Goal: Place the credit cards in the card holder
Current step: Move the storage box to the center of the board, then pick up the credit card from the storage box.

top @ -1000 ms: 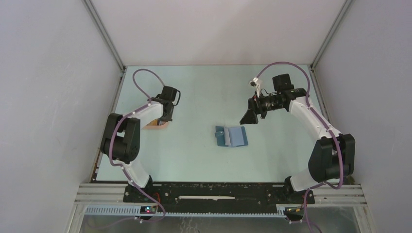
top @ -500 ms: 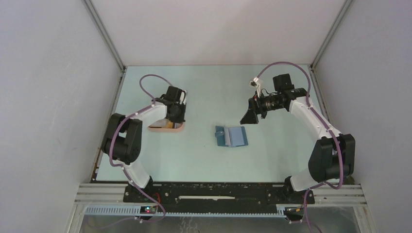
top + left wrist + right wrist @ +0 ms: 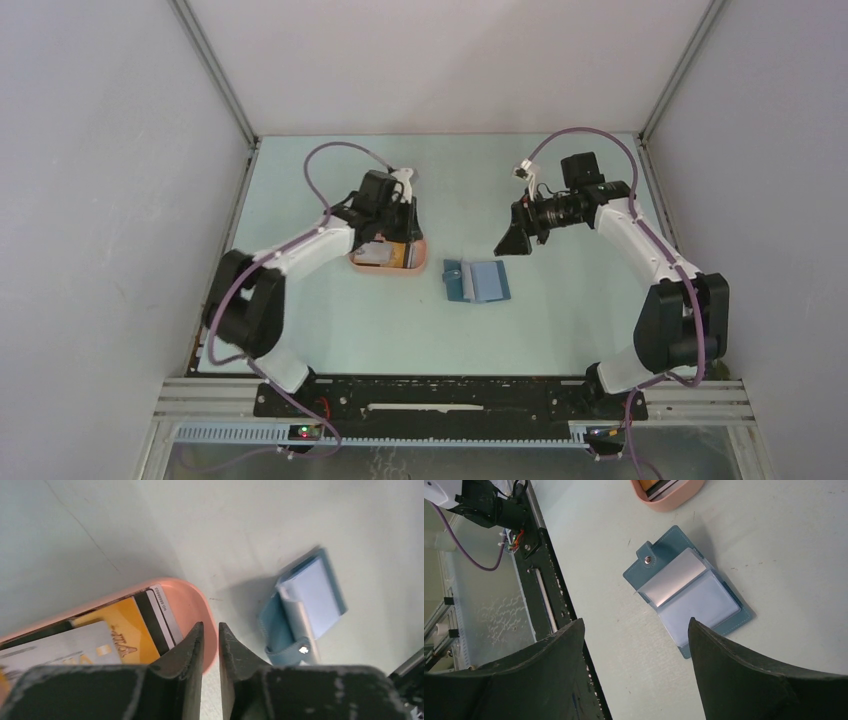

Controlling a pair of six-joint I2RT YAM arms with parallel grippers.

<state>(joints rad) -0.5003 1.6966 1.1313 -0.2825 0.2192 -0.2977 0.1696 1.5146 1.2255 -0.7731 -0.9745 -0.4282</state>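
on the green table [image 3: 560,340], the left gripper [image 3: 210,630] had dragged the pink tray [image 3: 395,275] of credit cards [image 3: 100,640] just beside the open card holder [image 3: 478,281], fingers [image 3: 185,650] barely parted, grip unclear. the right gripper [image 3: 636,621] hovered wide open; the cards now lay within reach.

Pink tray [image 3: 386,271] stands just left of card holder [image 3: 478,281]; right side free.

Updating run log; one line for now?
left gripper: at tray rim | right gripper: open, facing card holder | credit cards: in tray
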